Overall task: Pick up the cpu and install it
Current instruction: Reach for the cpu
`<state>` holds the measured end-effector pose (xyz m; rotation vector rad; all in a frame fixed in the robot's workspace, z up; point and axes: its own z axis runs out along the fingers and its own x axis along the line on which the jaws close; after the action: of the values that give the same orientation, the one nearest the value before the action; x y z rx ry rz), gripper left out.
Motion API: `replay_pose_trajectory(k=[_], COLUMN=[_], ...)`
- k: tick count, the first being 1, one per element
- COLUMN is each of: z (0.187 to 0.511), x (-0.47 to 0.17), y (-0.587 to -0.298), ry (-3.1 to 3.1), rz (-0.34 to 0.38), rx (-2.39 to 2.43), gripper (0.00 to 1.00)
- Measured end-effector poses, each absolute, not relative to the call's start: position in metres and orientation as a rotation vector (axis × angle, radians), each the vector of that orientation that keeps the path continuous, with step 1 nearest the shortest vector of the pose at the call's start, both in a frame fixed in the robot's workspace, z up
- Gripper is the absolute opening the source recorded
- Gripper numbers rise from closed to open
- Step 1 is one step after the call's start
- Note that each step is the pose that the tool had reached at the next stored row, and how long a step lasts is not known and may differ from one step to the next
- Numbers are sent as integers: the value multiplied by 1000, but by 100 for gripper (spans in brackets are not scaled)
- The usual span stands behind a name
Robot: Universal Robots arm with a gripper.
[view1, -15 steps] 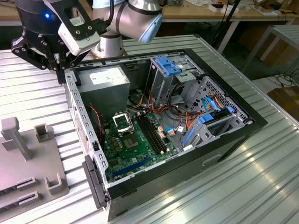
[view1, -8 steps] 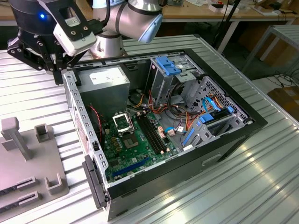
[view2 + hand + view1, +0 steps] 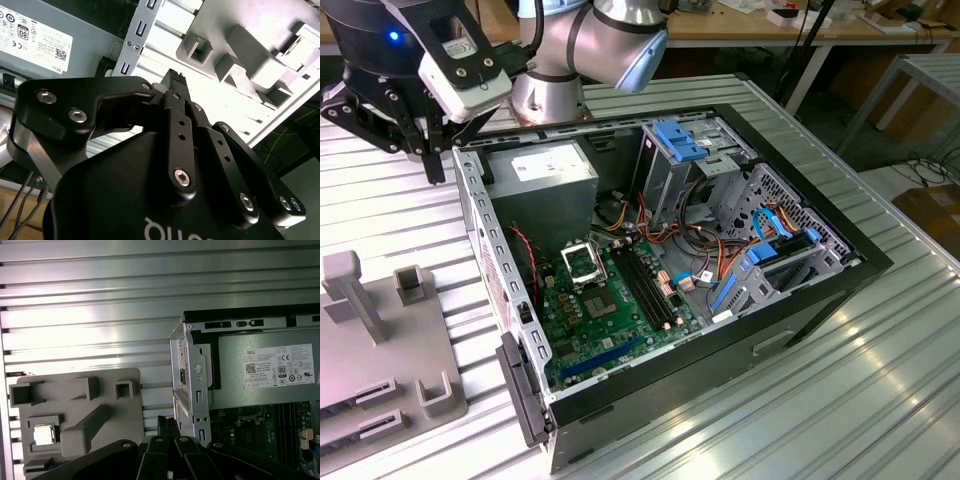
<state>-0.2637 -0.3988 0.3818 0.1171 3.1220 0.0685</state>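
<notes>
Still the approach. In the exterior view the gripper (image 3: 432, 165) hovers over the counter (image 3: 880, 420) at the open computer case's (image 3: 800, 310) 10 o'clock corner. Its fingers (image 3: 175, 82) are pressed together on nothing. The grey fixture (image 3: 430, 330) lies at its 7 o'clock. The cpu (image 3: 42, 434) rests there in a pocket (pale face up). Grasping it likely calls for spreading the fingers above it.
</notes>
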Motion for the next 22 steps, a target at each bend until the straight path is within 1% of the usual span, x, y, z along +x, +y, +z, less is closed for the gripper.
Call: replay_pose_trajectory(k=[22], z=[380], x=[-286], y=[-399], ry=[3122], rz=[69], rx=[117], gripper=[11])
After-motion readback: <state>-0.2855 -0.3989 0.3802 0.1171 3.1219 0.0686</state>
